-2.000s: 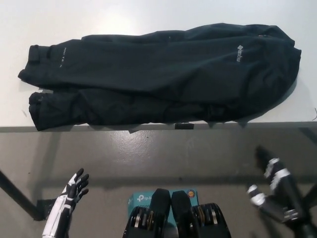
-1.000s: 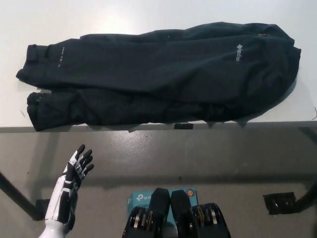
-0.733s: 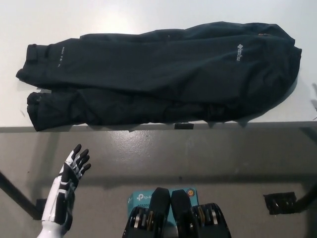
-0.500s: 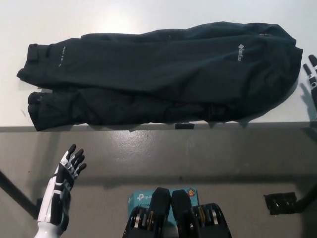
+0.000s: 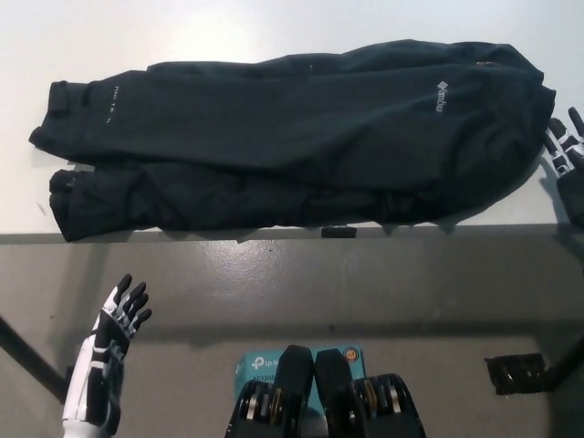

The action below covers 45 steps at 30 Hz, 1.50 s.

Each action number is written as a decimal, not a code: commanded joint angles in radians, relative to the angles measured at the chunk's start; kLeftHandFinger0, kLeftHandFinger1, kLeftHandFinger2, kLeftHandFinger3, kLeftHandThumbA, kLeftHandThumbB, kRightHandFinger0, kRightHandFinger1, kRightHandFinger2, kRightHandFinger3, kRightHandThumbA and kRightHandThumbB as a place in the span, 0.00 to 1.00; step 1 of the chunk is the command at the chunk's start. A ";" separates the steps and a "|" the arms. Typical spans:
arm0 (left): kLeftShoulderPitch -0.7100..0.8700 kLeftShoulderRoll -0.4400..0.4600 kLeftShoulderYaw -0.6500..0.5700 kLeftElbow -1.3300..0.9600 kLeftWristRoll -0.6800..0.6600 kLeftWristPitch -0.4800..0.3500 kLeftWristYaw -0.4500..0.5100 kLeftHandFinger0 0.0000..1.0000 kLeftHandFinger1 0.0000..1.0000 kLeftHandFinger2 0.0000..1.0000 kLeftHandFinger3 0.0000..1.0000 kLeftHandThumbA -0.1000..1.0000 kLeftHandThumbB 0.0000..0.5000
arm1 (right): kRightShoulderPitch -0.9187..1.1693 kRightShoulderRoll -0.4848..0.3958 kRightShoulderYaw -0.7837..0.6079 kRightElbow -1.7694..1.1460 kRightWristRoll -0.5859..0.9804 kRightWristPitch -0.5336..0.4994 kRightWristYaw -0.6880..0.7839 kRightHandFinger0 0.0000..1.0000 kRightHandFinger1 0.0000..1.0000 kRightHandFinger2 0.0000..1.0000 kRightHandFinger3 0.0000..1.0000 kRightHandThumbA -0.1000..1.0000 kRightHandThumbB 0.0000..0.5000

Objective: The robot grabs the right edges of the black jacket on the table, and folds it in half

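Observation:
The black jacket [image 5: 301, 137] lies spread across the white table [image 5: 228, 32], sleeves to the left, a small white logo near its right end. My black right hand [image 5: 568, 160] is over the table at the picture's right edge, just beside the jacket's right edge, fingers apart and holding nothing. Low at the lower left, below the table's front edge, my white left hand [image 5: 105, 360] rests open with its fingers spread.
The table's front edge [image 5: 274, 235] runs across the middle of the picture, with grey floor below it. A small black object [image 5: 518, 372] lies on the floor at the lower right. A teal box [image 5: 265, 370] sits by the bottom middle.
My right hand left the lower right, went out of view, then came in at the right edge beside the jacket. My left hand rose slightly, then drifted slightly left.

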<state>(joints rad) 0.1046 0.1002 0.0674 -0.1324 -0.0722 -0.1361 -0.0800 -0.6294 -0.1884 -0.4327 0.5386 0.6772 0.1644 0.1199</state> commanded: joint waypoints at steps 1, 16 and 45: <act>0.006 0.005 0.003 -0.019 -0.018 -0.052 -0.007 1.00 1.00 1.00 1.00 1.00 0.45 | -0.020 -0.018 -0.008 -0.010 -0.011 -0.055 0.027 1.00 1.00 1.00 1.00 0.97 0.41; 0.000 0.006 0.006 -0.029 -0.013 -0.041 -0.002 1.00 1.00 1.00 1.00 1.00 0.45 | -0.042 -0.014 0.003 0.041 -0.037 -0.083 0.051 1.00 1.00 1.00 1.00 0.99 0.36; -0.007 0.013 0.003 -0.025 -0.014 -0.044 -0.007 1.00 1.00 1.00 1.00 1.00 0.43 | -0.100 0.027 0.016 0.160 -0.049 -0.099 0.076 1.00 1.00 1.00 1.00 0.98 0.45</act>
<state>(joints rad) 0.1018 0.1012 0.0698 -0.1326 -0.0877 -0.1468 -0.0803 -0.6543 -0.1744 -0.4173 0.7161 0.6046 0.0859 0.1529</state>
